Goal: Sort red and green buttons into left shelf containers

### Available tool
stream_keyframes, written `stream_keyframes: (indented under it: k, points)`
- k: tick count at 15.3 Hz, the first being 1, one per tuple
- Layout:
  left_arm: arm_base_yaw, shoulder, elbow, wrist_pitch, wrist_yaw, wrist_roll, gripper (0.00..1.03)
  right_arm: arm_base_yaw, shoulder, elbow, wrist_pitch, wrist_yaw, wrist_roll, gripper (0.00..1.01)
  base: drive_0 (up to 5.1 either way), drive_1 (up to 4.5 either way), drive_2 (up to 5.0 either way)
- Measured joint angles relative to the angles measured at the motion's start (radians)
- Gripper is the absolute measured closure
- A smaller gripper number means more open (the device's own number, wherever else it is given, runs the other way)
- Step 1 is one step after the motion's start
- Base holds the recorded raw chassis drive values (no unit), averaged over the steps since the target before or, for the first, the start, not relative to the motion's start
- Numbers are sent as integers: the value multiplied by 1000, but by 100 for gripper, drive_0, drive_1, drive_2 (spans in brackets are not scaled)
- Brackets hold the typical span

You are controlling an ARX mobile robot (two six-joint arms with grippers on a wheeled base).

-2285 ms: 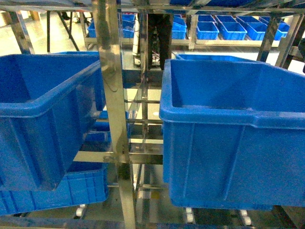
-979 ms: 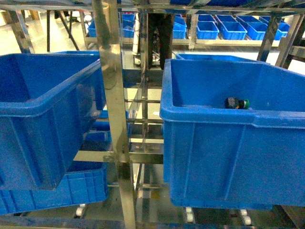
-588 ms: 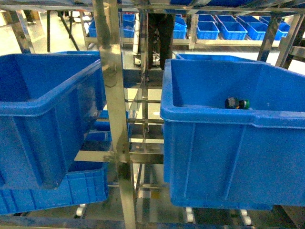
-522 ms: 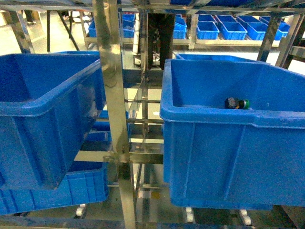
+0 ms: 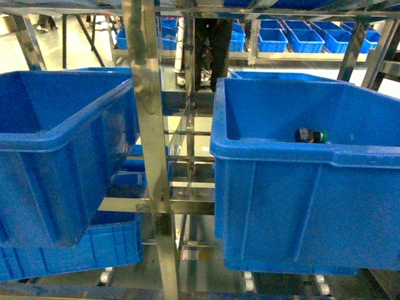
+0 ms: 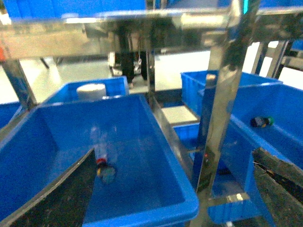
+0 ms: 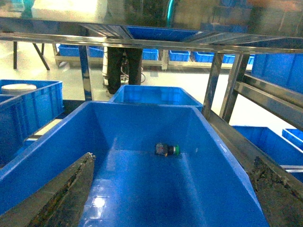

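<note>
**Grippers both wide and empty; both buttons already in the crates**

Green-capped mushroom push button point(image 7: 167, 150) lies on its side on the floor of the right-hand deep blue plastic crate point(image 5: 294, 152), near the far wall. Red-capped push button point(image 6: 102, 168), blurred, lies on the floor of the left-hand deep blue crate point(image 6: 142, 222). A steel shelf upright point(image 5: 147, 125) stands between the crates.

Left gripper point(image 6: 174, 156) and right gripper point(image 7: 171, 158) are back clear of the crates, jaws spread, holding nothing.

Judgement: sorting looks finished. Both arms are already back clear of the rims.
</note>
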Motion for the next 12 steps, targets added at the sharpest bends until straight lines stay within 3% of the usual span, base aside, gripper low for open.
stream_keyframes:
  k: [2,3,4,5,10,11,12]
  points:
    - [1,8,4,-8,1,-15,5,0,0,0,0,0,0,3,0,0,0]
    - [-8,27,-11,26,-30,-23,7,-24,-27,-8,-60,-60,7,13,0,0,0]
    - [-73,-15,-94,158,-182,-32,21,-55,-85,-63,-47,-105,11,27,0,0,0]
    - [-82,-72,-174,204,-229,-39,36,-86,-138,-117,-45,-130,13,42,0,0,0]
    - [-76,-174,-344,241,-247,-42,85,-154,-288,-246,-73,-203,14,92,0,0,0]
    - [-76,-210,-371,248,-247,-42,99,-172,-334,-274,-93,-218,17,99,0,0,0]
    - [-76,-230,-386,249,-247,-44,101,-180,-362,-290,-106,-226,17,99,0,0,0]
